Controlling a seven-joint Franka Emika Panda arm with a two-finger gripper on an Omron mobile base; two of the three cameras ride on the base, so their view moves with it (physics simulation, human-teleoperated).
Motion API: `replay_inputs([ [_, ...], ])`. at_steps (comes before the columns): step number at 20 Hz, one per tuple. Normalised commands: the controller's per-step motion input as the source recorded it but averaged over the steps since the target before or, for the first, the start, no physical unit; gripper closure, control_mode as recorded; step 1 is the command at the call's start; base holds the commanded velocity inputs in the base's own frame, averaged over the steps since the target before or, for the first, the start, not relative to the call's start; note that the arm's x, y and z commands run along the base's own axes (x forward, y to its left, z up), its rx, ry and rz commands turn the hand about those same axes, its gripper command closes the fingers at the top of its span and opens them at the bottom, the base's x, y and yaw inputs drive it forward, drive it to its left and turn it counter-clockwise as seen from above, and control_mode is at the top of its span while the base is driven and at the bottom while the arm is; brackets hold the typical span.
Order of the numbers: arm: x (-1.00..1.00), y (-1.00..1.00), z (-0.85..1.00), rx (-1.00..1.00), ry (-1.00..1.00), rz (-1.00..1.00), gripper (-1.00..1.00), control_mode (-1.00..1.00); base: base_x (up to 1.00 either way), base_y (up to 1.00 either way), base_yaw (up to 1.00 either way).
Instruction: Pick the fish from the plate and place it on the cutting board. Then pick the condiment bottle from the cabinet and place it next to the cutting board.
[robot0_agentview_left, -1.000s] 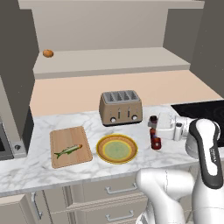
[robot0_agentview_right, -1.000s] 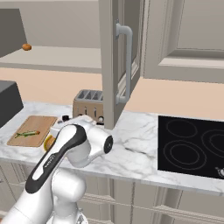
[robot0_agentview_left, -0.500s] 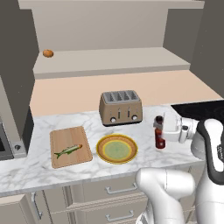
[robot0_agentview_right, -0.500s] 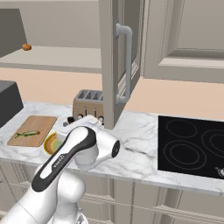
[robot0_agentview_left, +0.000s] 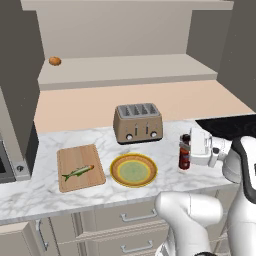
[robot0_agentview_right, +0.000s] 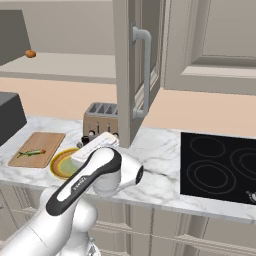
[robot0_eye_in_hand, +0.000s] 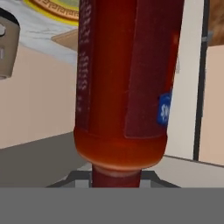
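End effector (robot0_agentview_left: 186, 156) pinching the condiment bottle (robot0_agentview_left: 184, 152) — best kept upright, carried past the plate (robot0_agentview_left: 133, 169) beside the cutting board (robot0_agentview_left: 80, 167).

From behind my right side, my white arm (robot0_agentview_right: 95, 175) rises from the lower left and bends over the marble counter (robot0_agentview_right: 160, 172). The fish (robot0_agentview_right: 31, 152) lies on the cutting board (robot0_agentview_right: 35, 149) at the far left, with the plate (robot0_agentview_right: 61, 163) just beside it, partly hidden by my arm. The toaster (robot0_agentview_right: 100, 117) stands behind. A small dark cap near my wrist may be the condiment bottle (robot0_agentview_right: 85, 140). An open cabinet door (robot0_agentview_right: 135, 70) hangs above, the black cooktop (robot0_agentview_right: 220, 167) to the right.
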Motion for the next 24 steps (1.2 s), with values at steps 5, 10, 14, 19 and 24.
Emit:
replay_inputs([
  [5,0.0,-0.16,-0.06,0.0,-0.01,0.05,1.0,-1.0,0.0,0.0,0.0],
  [10,0.0,-0.19,-0.04,0.0,0.0,0.03,1.0,-1.0,0.0,0.0,0.0],
  [14,-0.01,-0.25,-0.04,0.0,0.0,0.01,1.0,-1.0,0.0,0.0,0.0],
  [19,-0.06,-0.16,-0.12,0.0,0.0,0.0,1.0,-1.0,0.0,0.0,0.0],
  [24,0.0,0.0,-0.25,0.0,-0.02,0.0,1.0,-1.0,0.0,0.0,0.0],
])
